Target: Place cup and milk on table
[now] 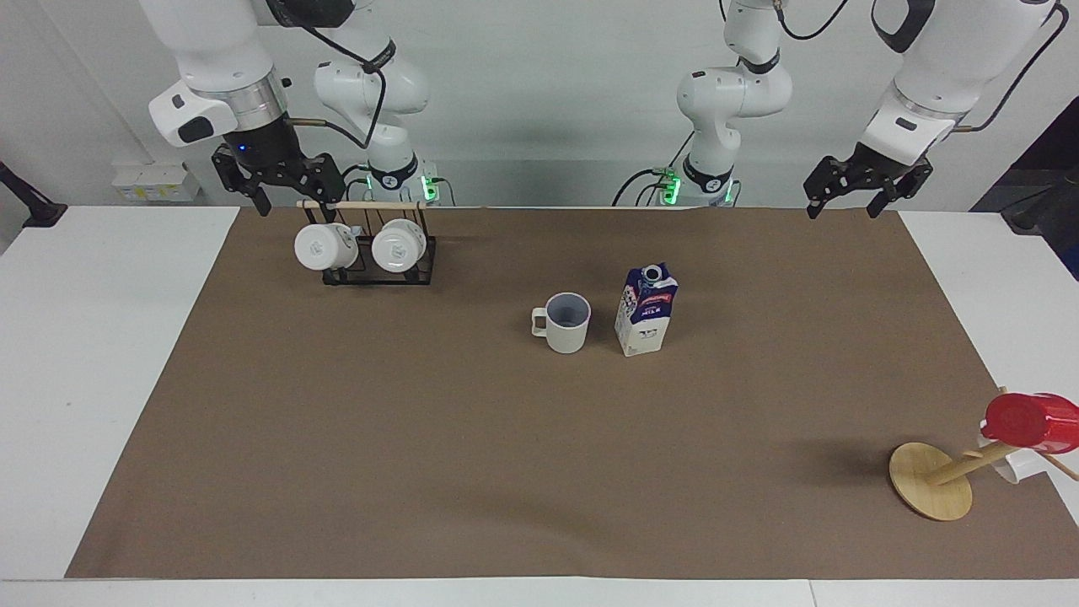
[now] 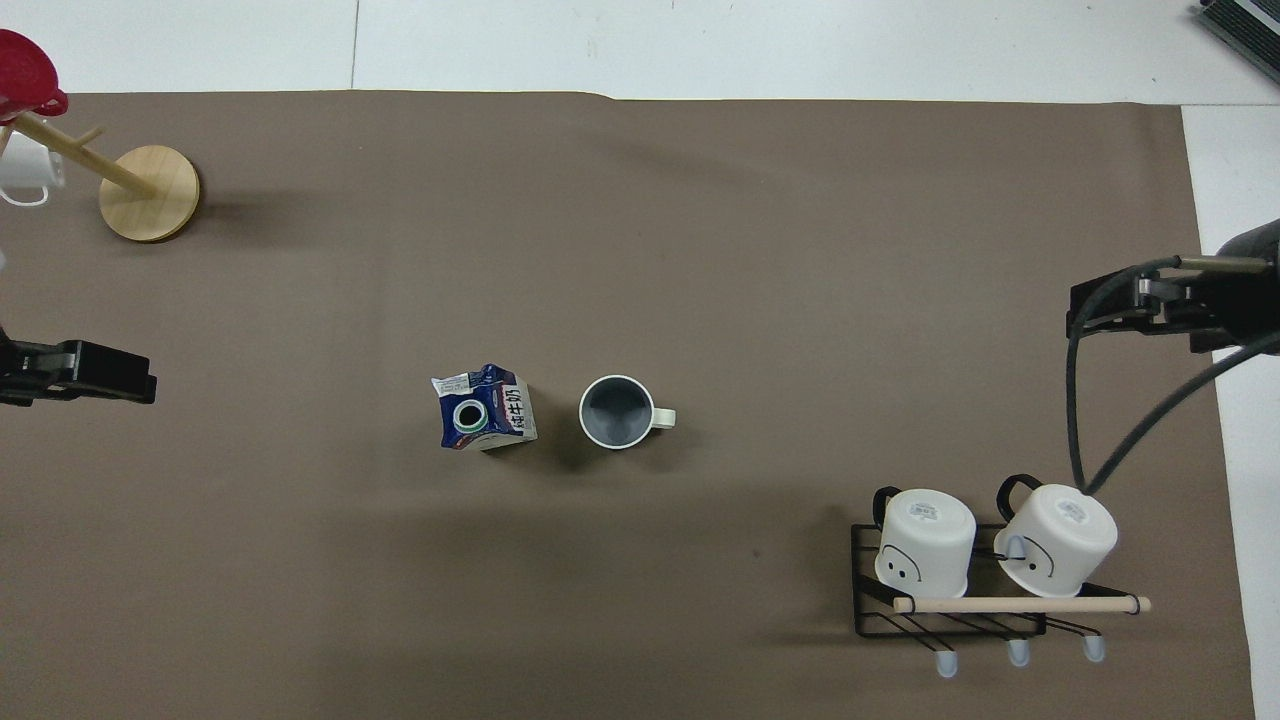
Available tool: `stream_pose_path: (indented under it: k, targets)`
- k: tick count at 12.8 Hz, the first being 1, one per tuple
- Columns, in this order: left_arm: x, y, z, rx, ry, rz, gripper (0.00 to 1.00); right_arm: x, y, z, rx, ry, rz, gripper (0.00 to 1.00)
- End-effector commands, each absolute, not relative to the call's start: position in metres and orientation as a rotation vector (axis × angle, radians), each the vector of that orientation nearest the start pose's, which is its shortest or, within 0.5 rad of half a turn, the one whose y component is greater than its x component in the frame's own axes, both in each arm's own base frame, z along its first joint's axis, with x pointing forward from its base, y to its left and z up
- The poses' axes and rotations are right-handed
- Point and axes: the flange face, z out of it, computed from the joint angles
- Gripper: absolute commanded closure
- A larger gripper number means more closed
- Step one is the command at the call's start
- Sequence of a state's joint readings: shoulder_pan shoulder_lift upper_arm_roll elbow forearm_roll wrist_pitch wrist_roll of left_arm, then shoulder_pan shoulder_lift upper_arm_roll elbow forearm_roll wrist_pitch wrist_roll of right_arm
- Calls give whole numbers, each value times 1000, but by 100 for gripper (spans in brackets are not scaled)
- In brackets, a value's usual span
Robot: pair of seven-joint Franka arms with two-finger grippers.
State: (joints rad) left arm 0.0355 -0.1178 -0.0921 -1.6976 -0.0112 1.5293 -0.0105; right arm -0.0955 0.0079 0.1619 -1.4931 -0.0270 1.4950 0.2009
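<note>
The cup (image 1: 566,322), pale grey-white with a blue-grey inside, stands upright on the brown sheet (image 1: 421,438) of the table (image 1: 93,354), near the middle. The milk (image 1: 646,308), a white and dark blue carton, stands upright beside it toward the left arm's end. Both also show in the overhead view, cup (image 2: 617,411) and milk (image 2: 484,409). My left gripper (image 1: 842,211) is open and empty, raised over the sheet's edge at the left arm's end (image 2: 140,374). My right gripper (image 1: 297,202) (image 2: 1080,318) is open and empty, up beside the mug rack.
A black wire rack (image 1: 379,268) with a wooden rod holds two white mugs (image 1: 324,245) at the right arm's end, near the robots. A round wooden disc with a peg (image 1: 930,480) carries a red cup (image 1: 1030,421) at the left arm's end, far from the robots.
</note>
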Motion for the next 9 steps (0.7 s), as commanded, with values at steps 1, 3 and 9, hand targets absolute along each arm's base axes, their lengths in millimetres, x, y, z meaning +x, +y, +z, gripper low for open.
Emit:
stream_pose_path:
  k: [1, 3, 9]
  targets:
    - [510, -32, 627, -3129, 94, 100, 0, 550, 29, 652, -3154, 191, -6, 0]
    - [508, -33, 630, -3130, 99, 90, 0, 550, 29, 652, -3154, 191, -6, 0]
    - [507, -33, 630, -3129, 92, 90, 0, 550, 29, 652, -3154, 189, -6, 0]
